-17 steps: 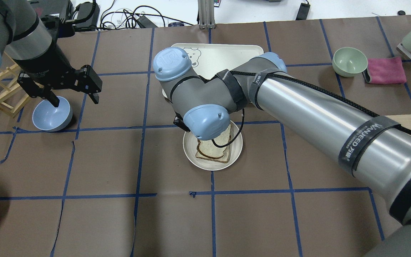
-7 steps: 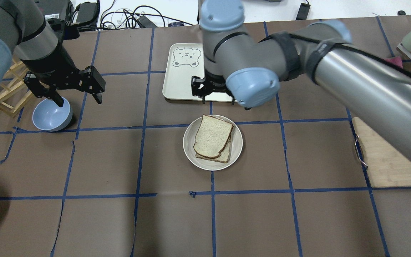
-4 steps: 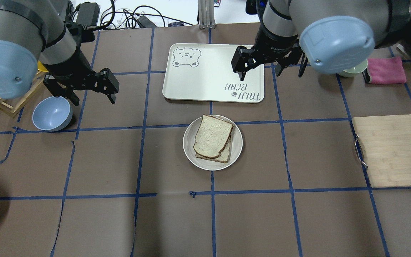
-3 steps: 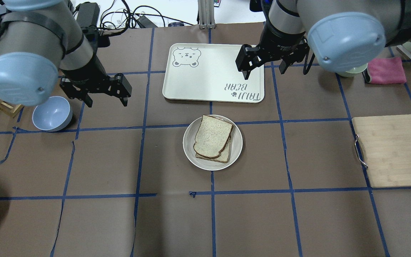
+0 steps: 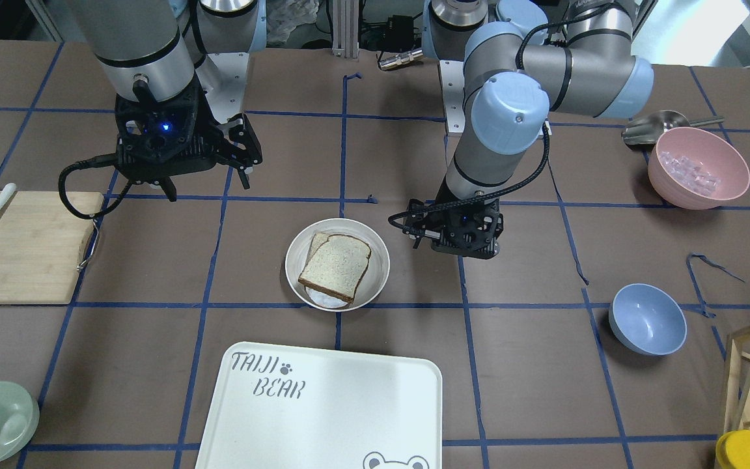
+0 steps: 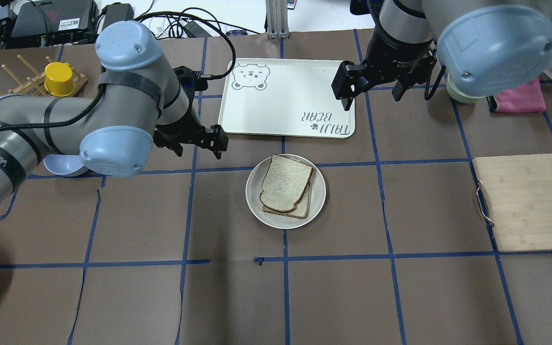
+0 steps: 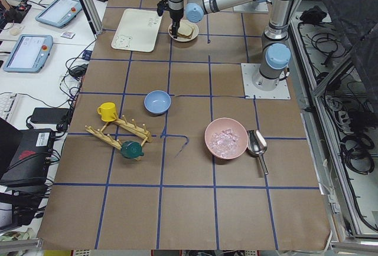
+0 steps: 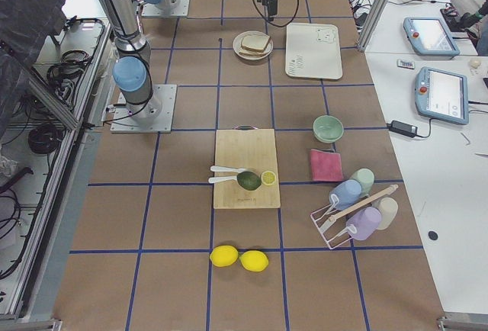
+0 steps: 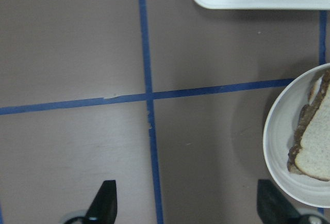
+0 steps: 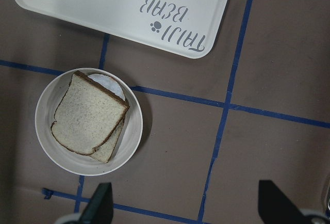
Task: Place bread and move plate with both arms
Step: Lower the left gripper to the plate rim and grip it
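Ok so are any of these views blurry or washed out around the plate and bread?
Left wrist view: slightly soft, plate cut off at the right edge. Front-facing view: pale sheen on the tray. Overhead view: sharp, bread crust crisp.

Probable egg mostly under bread

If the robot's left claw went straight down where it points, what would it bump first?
Probably the brown table, by the blue tape cross. The plate lies close beside the left gripper, seemingly not under it.
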Motion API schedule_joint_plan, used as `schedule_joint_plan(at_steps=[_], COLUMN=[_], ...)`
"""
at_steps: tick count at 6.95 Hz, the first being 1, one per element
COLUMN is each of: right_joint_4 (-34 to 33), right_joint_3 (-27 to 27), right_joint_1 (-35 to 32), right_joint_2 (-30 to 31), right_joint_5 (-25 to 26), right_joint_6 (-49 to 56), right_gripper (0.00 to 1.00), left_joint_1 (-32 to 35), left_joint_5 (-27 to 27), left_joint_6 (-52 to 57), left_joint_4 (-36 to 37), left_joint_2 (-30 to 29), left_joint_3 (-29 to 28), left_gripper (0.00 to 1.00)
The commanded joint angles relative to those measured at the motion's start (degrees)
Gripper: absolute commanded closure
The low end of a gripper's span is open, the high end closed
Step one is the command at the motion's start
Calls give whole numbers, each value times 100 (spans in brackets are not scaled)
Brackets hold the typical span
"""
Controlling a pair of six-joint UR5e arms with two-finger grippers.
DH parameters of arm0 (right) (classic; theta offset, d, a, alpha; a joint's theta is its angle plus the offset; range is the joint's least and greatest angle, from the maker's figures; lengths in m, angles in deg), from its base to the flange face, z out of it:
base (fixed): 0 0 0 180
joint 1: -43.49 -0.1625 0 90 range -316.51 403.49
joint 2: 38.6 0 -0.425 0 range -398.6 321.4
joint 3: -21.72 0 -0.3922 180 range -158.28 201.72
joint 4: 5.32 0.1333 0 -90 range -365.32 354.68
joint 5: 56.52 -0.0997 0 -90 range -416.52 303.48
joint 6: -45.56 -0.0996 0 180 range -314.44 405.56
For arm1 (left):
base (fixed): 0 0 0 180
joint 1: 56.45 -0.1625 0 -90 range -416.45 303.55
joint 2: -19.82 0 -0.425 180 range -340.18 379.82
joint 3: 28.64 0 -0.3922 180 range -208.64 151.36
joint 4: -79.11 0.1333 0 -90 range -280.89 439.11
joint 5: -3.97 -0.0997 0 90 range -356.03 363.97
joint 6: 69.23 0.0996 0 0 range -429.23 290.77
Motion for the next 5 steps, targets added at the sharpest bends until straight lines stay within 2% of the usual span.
schedule_joint_plan(at_steps=[1, 2, 4, 5], right_joint_4=[16, 251, 368, 342], right_joint_3=[10, -8, -16, 18], right_joint_1=[104, 349, 483, 483], right_joint_2=[44, 62, 184, 185], right_joint_5=[555, 603, 560, 220], right_joint_6=[-77, -78, -43, -77], right_gripper=[0, 0, 1, 0], left_joint_1=[261, 306, 315, 315], left_joint_5=[116, 124, 483, 476], left_joint_6=[240, 285, 390, 583], left_joint_4=[484, 739, 1119, 1128], left_joint_2=[-494, -696, -1022, -1145], left_joint_3=[92, 101, 101, 101], left_gripper=[22, 22, 27, 32])
